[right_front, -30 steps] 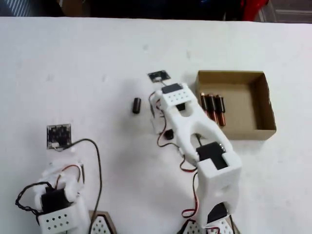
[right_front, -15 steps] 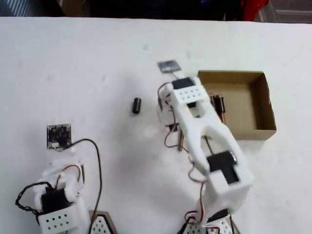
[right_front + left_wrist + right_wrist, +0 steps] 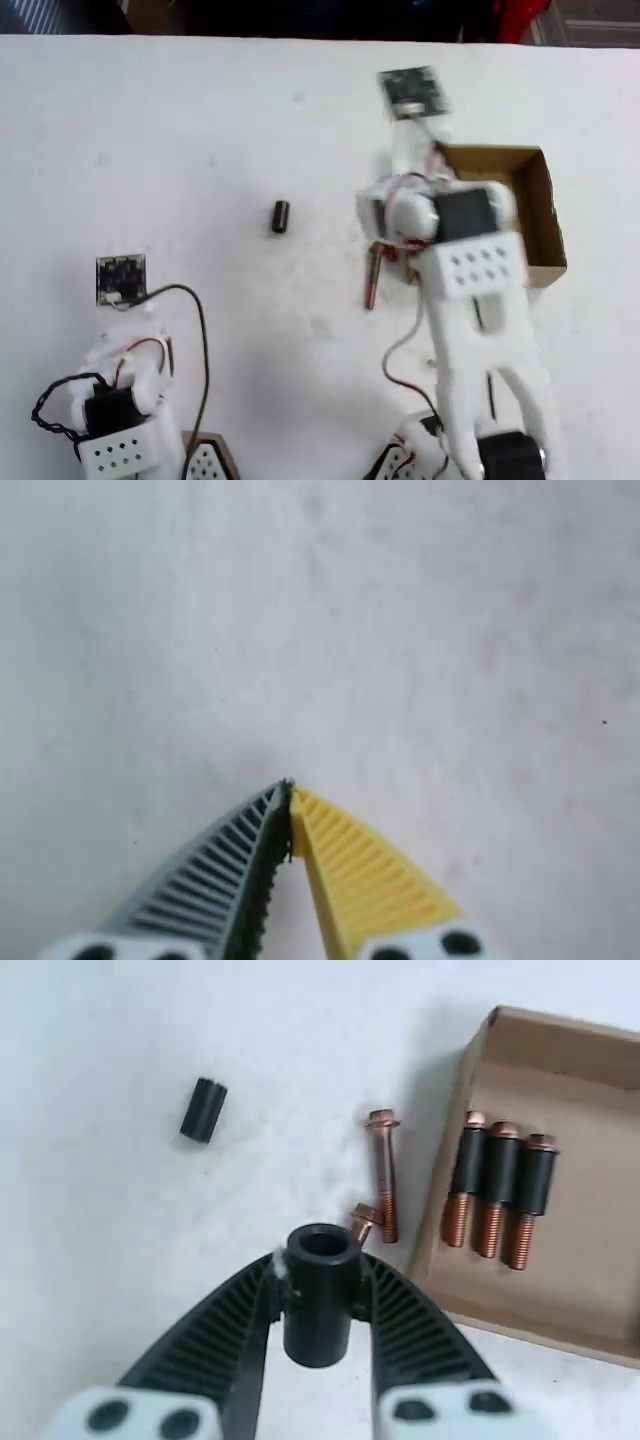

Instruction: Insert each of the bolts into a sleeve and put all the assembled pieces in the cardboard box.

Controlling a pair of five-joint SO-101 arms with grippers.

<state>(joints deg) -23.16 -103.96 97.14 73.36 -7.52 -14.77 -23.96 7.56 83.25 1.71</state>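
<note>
1. White table [image 3: 200, 120] under everything; a dark strip of room lies past its far edge in the high view.
2. Right gripper [image 3: 320, 1260]: clenched on one black sleeve [image 3: 320, 1320]. It is held upright between the two jaws, its open bore toward the wrist camera, above the table.
3. Second sleeve [image 3: 203, 1110]: count 1, black, on its side on bare table, well apart from the box and the bolts.
4. Loose bolts: count 2, copper-coloured, no sleeve on either.
   - Long bolt [image 3: 383, 1175] lies flat just beside the box's outer wall.
   - Short-showing bolt [image 3: 365, 1222] lies at the first one's threaded end, mostly hidden behind the held sleeve. Cannot tell if the two touch.
5. Assembled pieces [image 3: 497, 1175]: count 3, side by side on the box floor. Each is a bolt through a black sleeve, heads all the same way, threads sticking out. Tally seen: 5 sleeves (1 held, 1 loose, 3 fitted) and 5 bolts (2 loose, 3 fitted).
6. Cardboard box [image 3: 570, 1045]: count 1, open-topped. In the high view the right arm [image 3: 480, 300] reaches over its near-left part.
7. Left gripper [image 3: 290, 798]: pressed together, grey and yellow fingers meeting at the tips, nothing between them, over bare table. Left arm [image 3: 120, 420] sits folded at the table's near-left corner.
</note>
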